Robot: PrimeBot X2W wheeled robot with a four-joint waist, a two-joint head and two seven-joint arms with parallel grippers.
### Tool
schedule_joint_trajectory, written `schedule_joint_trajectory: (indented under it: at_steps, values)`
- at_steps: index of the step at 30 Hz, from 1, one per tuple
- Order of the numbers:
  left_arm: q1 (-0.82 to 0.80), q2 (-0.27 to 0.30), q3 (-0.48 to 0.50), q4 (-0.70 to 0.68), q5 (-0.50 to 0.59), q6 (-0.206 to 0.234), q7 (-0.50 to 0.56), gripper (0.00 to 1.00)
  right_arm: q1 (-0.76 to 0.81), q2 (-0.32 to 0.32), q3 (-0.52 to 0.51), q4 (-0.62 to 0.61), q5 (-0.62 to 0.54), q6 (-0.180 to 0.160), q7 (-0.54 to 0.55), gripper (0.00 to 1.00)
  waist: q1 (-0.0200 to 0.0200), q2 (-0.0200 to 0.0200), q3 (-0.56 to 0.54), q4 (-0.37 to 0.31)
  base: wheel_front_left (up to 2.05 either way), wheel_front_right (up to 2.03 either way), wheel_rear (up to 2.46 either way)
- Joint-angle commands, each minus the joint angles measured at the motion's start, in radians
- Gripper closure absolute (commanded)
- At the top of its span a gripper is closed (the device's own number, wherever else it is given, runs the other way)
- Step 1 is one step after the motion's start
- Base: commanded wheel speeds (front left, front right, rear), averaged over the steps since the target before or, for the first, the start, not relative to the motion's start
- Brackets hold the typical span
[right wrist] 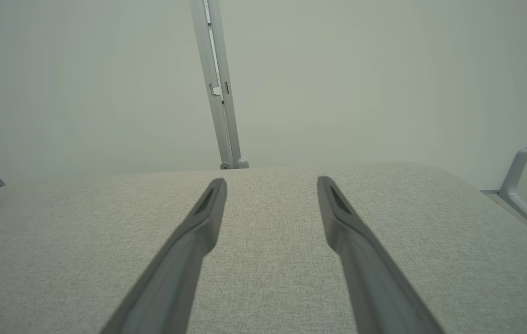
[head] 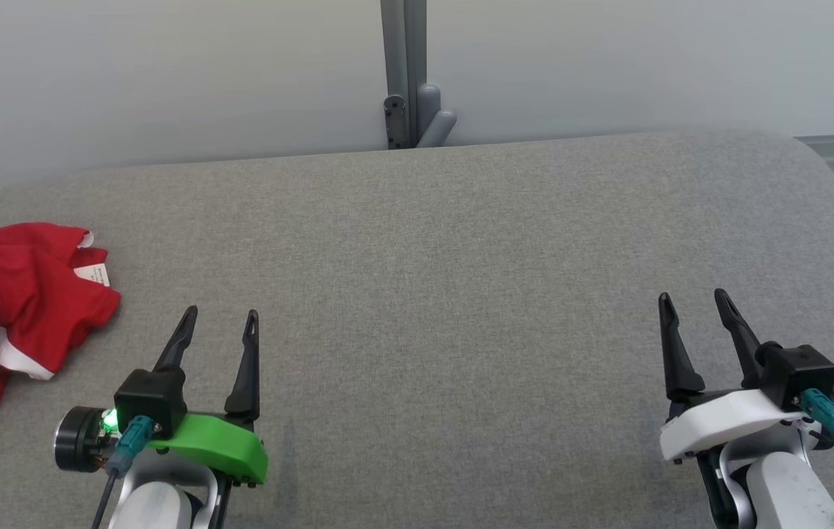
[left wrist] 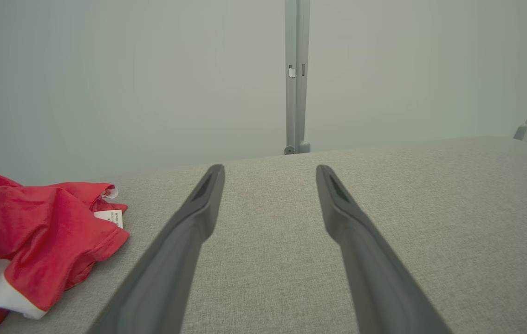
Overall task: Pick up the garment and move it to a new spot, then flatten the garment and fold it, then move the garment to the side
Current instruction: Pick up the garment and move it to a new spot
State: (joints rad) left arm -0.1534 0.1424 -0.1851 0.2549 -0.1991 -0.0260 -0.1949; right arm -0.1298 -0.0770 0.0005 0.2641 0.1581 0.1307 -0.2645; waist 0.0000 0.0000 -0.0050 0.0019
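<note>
A: where's the garment (head: 16,294)?
B: red, crumpled, far left edge of the surface (head: 446,279), near the left hand (head: 222,312).
A: hands?
B: left hand and right hand (head: 694,295) both released, fingers spread, holding nothing.

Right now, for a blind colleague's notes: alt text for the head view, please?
A crumpled red garment with white trim lies at the left edge of a grey fabric-covered table. The left end effector, beside it but not touching, and the right end effector are both open and empty, fingers pointing toward the far wall.
</note>
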Motion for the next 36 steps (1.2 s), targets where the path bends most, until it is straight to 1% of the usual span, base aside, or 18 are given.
schedule_joint_trajectory:
  at_steps: [1, 5, 11, 24, 28, 29, 36]
  values:
    - [0.000, 0.008, -0.001, 0.001, -0.007, 0.005, -0.001, 0.00, 0.002, -0.001, -0.004, 0.003, 0.006, 0.000, -0.003, 0.00, 0.0000, 0.0000, 0.000, 0.002, 0.00, 0.00, 0.00]
    - [-0.003, 0.012, -0.003, 0.002, -0.010, 0.006, 0.000, 0.00, 0.001, 0.001, -0.007, 0.005, 0.005, 0.000, -0.003, 0.00, 0.0000, 0.0000, -0.001, 0.008, 0.00, 0.00, 0.00]
    - [-0.013, 0.017, 0.017, -0.007, -0.027, 0.022, -0.009, 0.00, -0.001, -0.002, -0.003, -0.009, 0.004, 0.000, -0.003, 0.00, 0.0000, 0.0000, 0.000, 0.056, 0.00, 0.00, 0.00]
    - [-0.002, 0.035, 0.069, -0.023, -0.062, 0.055, -0.029, 0.00, -0.036, 0.004, 0.061, -0.037, 0.007, 0.000, -0.003, 0.00, 0.0000, 0.0000, 0.017, 0.233, 0.00, 0.00, 0.00]
    - [0.010, 0.033, 0.080, -0.030, -0.078, 0.059, -0.034, 0.00, -0.048, 0.006, 0.078, -0.040, 0.010, 0.000, -0.002, 0.00, 0.0000, 0.0000, 0.021, 0.282, 0.00, 0.00, 0.00]
    - [0.010, 0.033, 0.080, -0.030, -0.078, 0.059, -0.034, 0.00, -0.048, 0.006, 0.078, -0.040, 0.010, 0.000, -0.002, 0.00, 0.0000, 0.0000, 0.021, 0.282, 0.00, 0.00, 0.00]
    - [0.016, 0.040, 0.090, -0.038, -0.087, 0.067, -0.042, 0.00, -0.061, 0.007, 0.085, -0.041, 0.008, 0.000, 0.000, 0.00, 0.0000, 0.0000, 0.030, 0.340, 0.00, 0.00, 0.00]
